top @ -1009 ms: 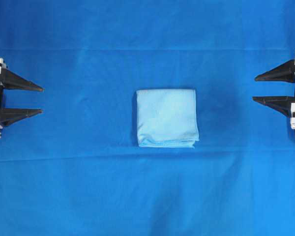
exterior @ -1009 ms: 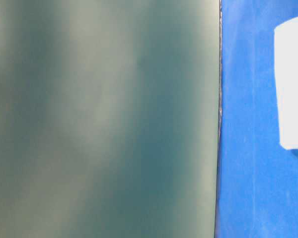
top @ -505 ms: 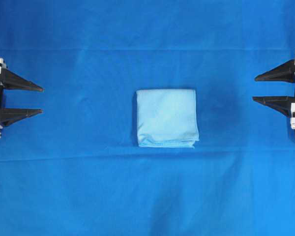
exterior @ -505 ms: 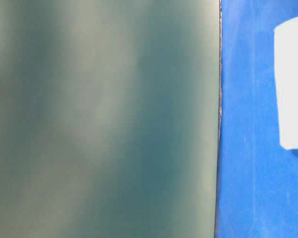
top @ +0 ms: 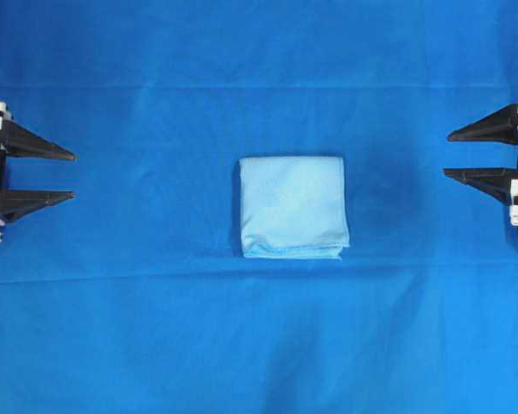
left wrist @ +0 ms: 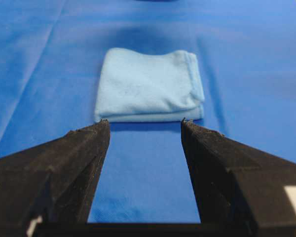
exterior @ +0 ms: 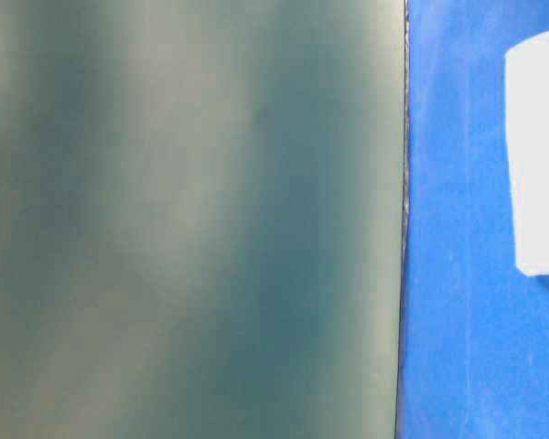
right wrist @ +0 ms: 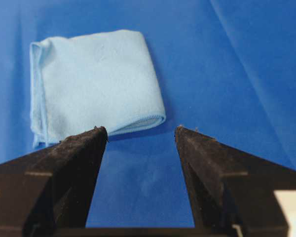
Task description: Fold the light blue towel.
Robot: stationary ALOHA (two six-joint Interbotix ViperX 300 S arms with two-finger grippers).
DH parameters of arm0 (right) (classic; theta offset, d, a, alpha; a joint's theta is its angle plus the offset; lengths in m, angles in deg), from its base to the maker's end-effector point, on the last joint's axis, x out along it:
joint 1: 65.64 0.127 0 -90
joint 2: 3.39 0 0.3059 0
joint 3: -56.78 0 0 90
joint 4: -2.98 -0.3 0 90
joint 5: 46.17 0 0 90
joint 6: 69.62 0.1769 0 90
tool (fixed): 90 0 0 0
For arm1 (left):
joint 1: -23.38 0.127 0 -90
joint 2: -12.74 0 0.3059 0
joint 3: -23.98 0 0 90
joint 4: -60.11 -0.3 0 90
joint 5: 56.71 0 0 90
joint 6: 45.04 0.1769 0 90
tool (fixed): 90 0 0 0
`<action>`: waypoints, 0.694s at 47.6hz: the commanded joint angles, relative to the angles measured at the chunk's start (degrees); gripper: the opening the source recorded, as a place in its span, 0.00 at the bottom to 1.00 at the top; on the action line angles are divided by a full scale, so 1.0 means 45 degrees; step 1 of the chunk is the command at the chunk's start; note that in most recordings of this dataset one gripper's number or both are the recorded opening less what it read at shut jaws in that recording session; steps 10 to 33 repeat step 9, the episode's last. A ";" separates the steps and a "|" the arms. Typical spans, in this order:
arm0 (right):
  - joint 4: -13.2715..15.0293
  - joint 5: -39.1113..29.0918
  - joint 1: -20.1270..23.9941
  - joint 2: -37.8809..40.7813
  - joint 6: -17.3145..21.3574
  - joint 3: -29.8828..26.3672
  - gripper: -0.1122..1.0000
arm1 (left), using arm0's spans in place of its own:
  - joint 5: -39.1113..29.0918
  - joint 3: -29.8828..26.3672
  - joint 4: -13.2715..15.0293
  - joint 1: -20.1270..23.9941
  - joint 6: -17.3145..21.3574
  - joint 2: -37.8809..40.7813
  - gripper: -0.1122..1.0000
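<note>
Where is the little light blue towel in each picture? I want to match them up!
Overhead view: light blue towel folded in the middle, between both arms.
Table-level view: a pale patch cut off at the right edge.
Left wrist view: upper middle, beyond the open jaws.
Right wrist view: upper left, beyond the open jaws.
Shared landmark: the deep blue sheet under it.

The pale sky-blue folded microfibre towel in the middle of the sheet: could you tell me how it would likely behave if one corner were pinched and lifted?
The pale sky-blue folded microfibre towel would probably go limp and unfold, since its stacked layers lie loose and uneven at one edge. It looks thin and soft, so likely light. If pushed, it would probably bunch rather than slide neatly across the deep royal-blue sheet.
</note>
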 commanded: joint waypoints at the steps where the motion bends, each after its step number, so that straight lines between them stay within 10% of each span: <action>1: 0.0000 0.0059 -0.0078 0.0117 0.0020 -0.0137 0.65 | 0.0020 -0.0137 -0.0020 0.0039 -0.0020 0.0059 0.62; 33: 0.0000 0.0059 -0.0117 0.0117 0.0020 -0.0137 0.65 | 0.0020 -0.0137 -0.0020 0.0039 -0.0020 0.0059 0.62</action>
